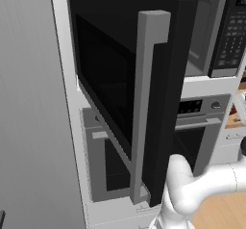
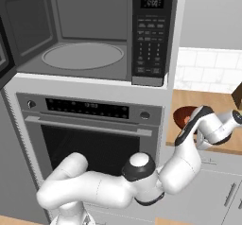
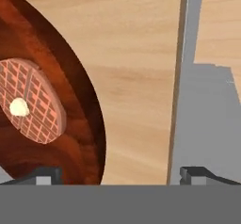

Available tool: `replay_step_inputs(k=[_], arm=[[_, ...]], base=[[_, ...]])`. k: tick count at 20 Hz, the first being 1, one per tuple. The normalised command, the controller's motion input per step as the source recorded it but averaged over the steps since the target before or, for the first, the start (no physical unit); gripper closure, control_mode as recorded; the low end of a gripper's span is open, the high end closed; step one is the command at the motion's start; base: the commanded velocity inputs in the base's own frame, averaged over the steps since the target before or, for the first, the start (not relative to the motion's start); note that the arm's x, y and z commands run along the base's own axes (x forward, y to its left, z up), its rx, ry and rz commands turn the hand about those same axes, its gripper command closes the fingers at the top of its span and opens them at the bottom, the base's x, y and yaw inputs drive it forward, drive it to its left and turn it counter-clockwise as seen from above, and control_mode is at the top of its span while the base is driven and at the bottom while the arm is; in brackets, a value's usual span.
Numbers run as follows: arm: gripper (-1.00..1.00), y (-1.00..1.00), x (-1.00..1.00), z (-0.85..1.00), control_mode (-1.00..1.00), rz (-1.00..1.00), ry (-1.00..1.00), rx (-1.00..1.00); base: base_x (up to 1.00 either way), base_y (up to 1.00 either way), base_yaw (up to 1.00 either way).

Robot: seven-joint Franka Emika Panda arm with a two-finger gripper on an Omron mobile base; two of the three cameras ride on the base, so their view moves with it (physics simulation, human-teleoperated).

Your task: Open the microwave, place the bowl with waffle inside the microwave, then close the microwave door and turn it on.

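Hovering wide-jawed gripper [image 3: 120,173] beside bowl [image 3: 80,124] with waffle [image 3: 30,100]; microwave door [image 1: 125,79] open; keypad [image 2: 150,42] writing too small to read

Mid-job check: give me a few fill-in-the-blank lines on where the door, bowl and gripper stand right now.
1. The microwave door stands ____.
2. The waffle lies in a dark brown ____.
3. The bowl rests on the wooden ____, not yet in the microwave.
4. The gripper hovers at the bowl's rim with its jaws ____.

Missing words: open; bowl; counter; open

Even flat rendered light, sharp, soft shadows.
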Motion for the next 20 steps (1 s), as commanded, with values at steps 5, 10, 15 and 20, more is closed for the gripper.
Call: replay_step_inputs(k=[5,10,15,20], arm=[[-1.00,-0.22,0.40,-0.22,-1.00,-0.16,0.17,0.12],[-1.00,-0.48,0.33,-0.15,-1.00,-0.09,0.10,0.16],[-1.00,-0.51,0.42,-0.12,-1.00,-0.01,0.02,0.18],[1.00,-0.13,0.27,-0.06,-1.00,0.00,0.00,0.17]], base=[[0.00,0.00,0.00],[0.00,0.00,0.00],[0.00,0.00,0.00],[0.00,0.00,0.00]])
